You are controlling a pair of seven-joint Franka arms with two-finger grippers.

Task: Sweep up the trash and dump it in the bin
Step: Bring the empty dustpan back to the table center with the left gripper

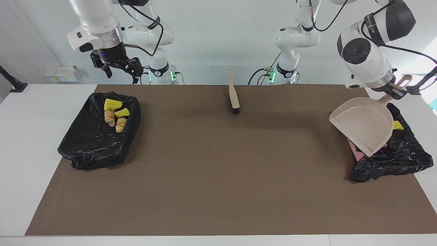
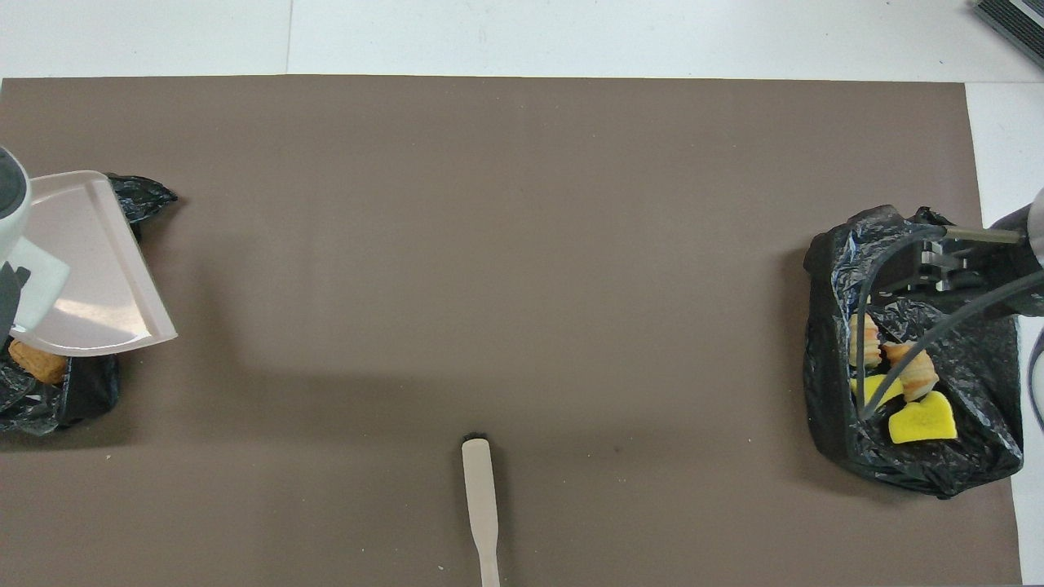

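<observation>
**Dustpan tipped over one bin, trash sitting in both**

While the left tool (image 1: 392, 88) grips the dustpan (image 1: 363, 124) by its handle, the pan hangs tilted over the black-bagged bin (image 1: 399, 153) at the left arm's end of the surface (image 1: 218, 177). A yellow scrap (image 1: 396, 125) shows in that bin. The right tool (image 1: 121, 68) hovers empty, fingers spread, over the other bin (image 1: 95, 143), where four scraps (image 1: 115, 115) lie. The brush (image 1: 234, 95) lies mid-surface, close to the robots.
</observation>
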